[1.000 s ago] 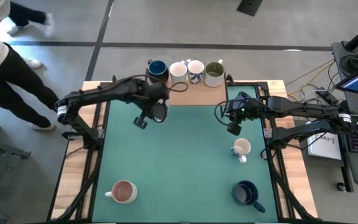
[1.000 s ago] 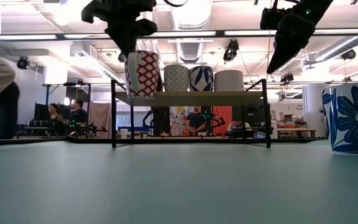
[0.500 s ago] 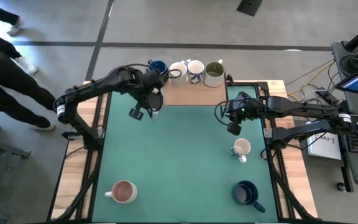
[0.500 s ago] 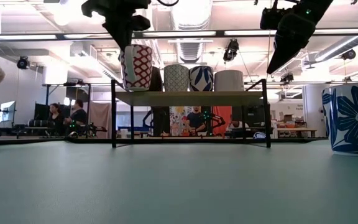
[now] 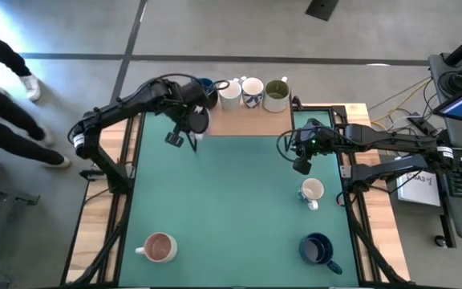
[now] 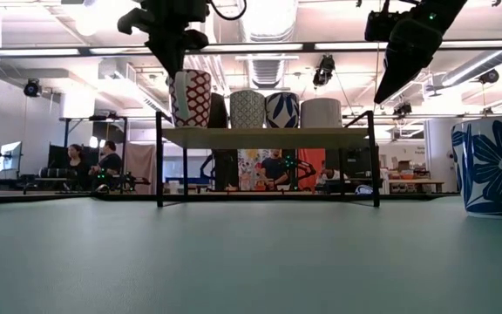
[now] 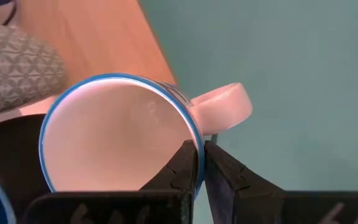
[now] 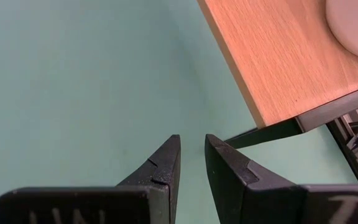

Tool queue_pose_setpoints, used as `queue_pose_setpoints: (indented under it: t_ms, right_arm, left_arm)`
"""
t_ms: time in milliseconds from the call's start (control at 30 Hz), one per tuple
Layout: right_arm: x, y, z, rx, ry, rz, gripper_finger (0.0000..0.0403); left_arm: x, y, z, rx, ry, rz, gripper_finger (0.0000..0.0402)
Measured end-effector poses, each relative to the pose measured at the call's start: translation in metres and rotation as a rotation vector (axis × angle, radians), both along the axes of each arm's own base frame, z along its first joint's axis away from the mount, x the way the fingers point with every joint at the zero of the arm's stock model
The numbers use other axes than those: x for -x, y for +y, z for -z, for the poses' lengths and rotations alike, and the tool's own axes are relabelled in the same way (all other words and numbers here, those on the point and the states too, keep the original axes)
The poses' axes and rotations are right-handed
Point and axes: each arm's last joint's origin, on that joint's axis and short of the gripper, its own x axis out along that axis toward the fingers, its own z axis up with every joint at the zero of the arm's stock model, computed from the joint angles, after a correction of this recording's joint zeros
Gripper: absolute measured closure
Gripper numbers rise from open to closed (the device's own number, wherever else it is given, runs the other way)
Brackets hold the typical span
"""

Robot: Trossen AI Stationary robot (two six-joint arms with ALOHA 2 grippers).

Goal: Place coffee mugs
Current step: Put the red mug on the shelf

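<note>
Since a second ago the left hand (image 5: 191,127) has swung from over the green mat, right of the shelf's left end, back toward the far left corner of the wooden shelf (image 5: 251,122), carrying its mug with it. In the low view the red-and-white patterned mug (image 6: 190,98) now stands almost upright at the shelf's left end, just beside the next mug; earlier it hung tilted and a little further right. The walking person at far left has moved mostly out of view; the right arm has not shifted.

Left hand: pinched shut on the mug's rim, one finger (image 7: 182,168) inside the white interior, the other outside, close to the handle. The held mug (image 7: 117,134) has a blue rim; its handle points away over the green table. It sits directly below the hand, at the near left edge of the shelf.

Right hand (image 5: 301,164): hovering over the right side of the table, fingers a narrow gap apart, holding nothing. The cream mug (image 5: 312,191) lies just near of it on the mat.

Shelf row, far side: dark blue mug (image 5: 205,84) partly under the left arm, two white mugs, olive-green mug (image 5: 277,94) at right end.

Near edge of table (image 5: 223,209): pink-brown mug (image 5: 160,247) left, second dark blue mug (image 5: 318,249) right
</note>
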Motion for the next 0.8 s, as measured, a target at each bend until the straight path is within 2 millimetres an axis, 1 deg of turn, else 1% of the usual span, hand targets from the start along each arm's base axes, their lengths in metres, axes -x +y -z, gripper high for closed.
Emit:
queue_pose_setpoints:
  t_ms: [200, 467, 800]
  right_arm:
    - [0.0000, 0.0001, 0.0000, 0.000, 0.000, -0.001, 0.0339]
    - [0.0000, 0.0000, 0.0000, 0.000, 0.000, 0.000, 0.0339]
    - [0.0000, 0.0000, 0.0000, 0.000, 0.000, 0.000, 0.0339]
  left_arm:
    - [-0.0001, 0.0064, -0.0007, -0.012, -0.025, -0.014, 0.0396]
    - [0.0000, 0.0098, 0.0000, -0.014, -0.028, -0.026, 0.0394]
    - [-0.0020, 0.0109, 0.0014, -0.007, -0.053, -0.078, 0.0373]
